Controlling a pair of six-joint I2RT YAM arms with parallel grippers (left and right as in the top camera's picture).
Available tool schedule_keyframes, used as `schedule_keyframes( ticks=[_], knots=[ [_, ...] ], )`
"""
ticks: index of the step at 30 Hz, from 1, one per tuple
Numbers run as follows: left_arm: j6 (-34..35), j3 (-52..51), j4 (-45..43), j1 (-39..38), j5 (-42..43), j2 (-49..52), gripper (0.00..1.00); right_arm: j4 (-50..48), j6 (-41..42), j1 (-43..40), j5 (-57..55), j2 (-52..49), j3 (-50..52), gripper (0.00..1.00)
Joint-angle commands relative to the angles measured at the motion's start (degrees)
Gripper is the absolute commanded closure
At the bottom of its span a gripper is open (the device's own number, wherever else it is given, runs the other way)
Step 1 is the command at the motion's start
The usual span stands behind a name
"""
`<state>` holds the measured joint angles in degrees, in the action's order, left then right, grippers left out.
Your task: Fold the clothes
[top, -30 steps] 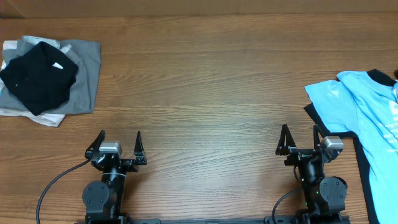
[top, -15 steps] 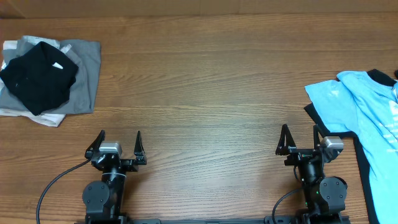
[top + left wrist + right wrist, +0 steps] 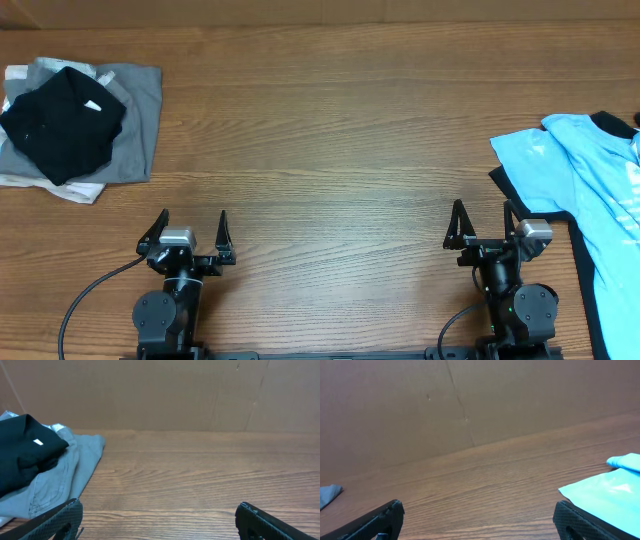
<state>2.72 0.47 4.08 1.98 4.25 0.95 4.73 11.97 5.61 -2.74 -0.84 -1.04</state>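
Observation:
A light blue shirt with black trim [image 3: 590, 200] lies loosely spread at the table's right edge; its corner shows in the right wrist view [image 3: 612, 487]. A stack with a black garment [image 3: 62, 122] on grey and white clothes [image 3: 135, 110] sits at the far left; it shows in the left wrist view [image 3: 35, 467]. My left gripper [image 3: 191, 225] is open and empty near the front edge, also in its wrist view [image 3: 160, 515]. My right gripper [image 3: 483, 218] is open and empty just left of the blue shirt, also in its wrist view [image 3: 480, 515].
The wooden table [image 3: 330, 130] spans the whole view. A brown cardboard wall [image 3: 165, 395] stands along its far edge. Black cables run from the arm bases at the front.

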Motion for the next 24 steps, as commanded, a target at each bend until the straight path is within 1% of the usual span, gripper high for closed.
schedule_keyframes(
  ticks=[1,9,16,19,22,24],
  knots=[
    [-1.44,-0.20,-0.02,0.24,0.61,-0.63,0.00,-0.17,-0.22,-0.33,0.48,0.66,0.59,0.00],
    [-1.46,-0.20,-0.02,0.24,0.63,-0.63,0.00,-0.94,0.76,-0.33,0.92,0.66,0.59,0.00],
    [-1.44,-0.20,-0.02,0.24,0.63,-0.63,0.00,-5.22,13.97,-0.33,10.56,0.68,0.59,0.00],
    [-1.44,-0.20,-0.02,0.24,0.63,-0.63,0.00,-8.83,19.87,-0.33,10.88,0.66,0.59,0.00],
    [-1.44,-0.20,-0.02,0.24,0.61,-0.63,0.00,-15.10,27.80,-0.33,10.88,0.66,0.59,0.00],
    [-1.44,-0.20,-0.02,0.24,0.63,-0.63,0.00,-16.59,28.81,-0.33,11.30,0.66,0.59,0.00]
  ],
)
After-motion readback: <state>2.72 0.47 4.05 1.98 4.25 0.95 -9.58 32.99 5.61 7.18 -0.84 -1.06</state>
